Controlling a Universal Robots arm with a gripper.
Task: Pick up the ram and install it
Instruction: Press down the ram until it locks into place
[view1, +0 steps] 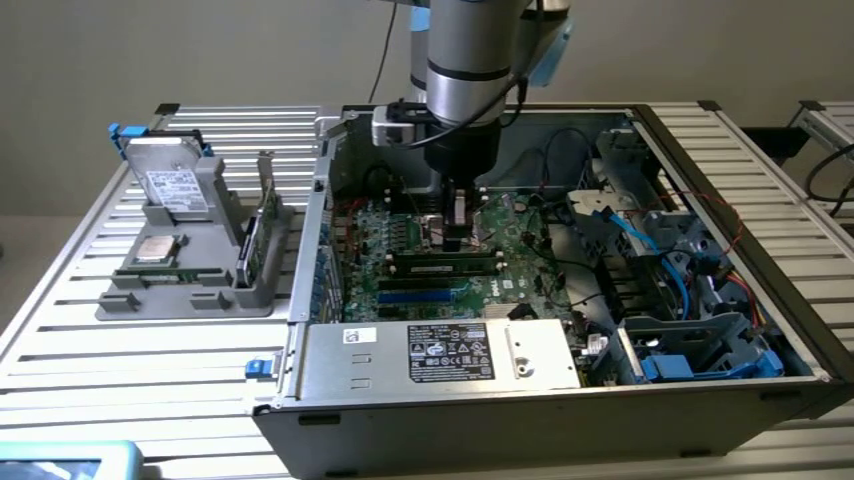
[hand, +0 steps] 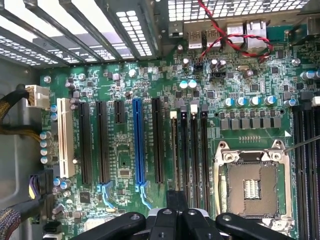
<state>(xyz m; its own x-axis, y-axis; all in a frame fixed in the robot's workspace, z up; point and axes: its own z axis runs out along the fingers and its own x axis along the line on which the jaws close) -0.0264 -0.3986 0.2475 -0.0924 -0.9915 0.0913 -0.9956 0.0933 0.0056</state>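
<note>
Nearest, at the front edge of the slatted metal surface (view1: 160, 400), a teal object (view1: 60, 462) sits at the corner on the exterior view's left. Behind it one open computer case (view1: 400, 420) lies on its side, with the labelled power supply (view1: 441, 352) along its front wall and one blue clip at its left edge.

Past the supply is the green motherboard (view1: 400, 250). One ram (view1: 447, 267) stands on edge in a slot there, its long axis running from the exterior view's left to right, parallel to the case's front wall, with a blue slot in front of it. The pincer (view1: 461, 238) hangs straight down over the ram's middle, its fingers (hand: 176, 200) pressed together with nothing clamped between them; whether the tip touches the ram cannot be told. In the wrist view, four long black memory slots (hand: 194, 150) run side by side next to one empty processor socket (hand: 250, 187).

Toward the surface's edge on the exterior view's left, a grey holder (view1: 187, 295) carries one silver processor (view1: 158, 248), one drive (view1: 171, 185) and an upright card (view1: 267, 225).

Farthest back, the single arm (view1: 467, 50) rises before a plain pale wall (view1: 200, 50).
</note>
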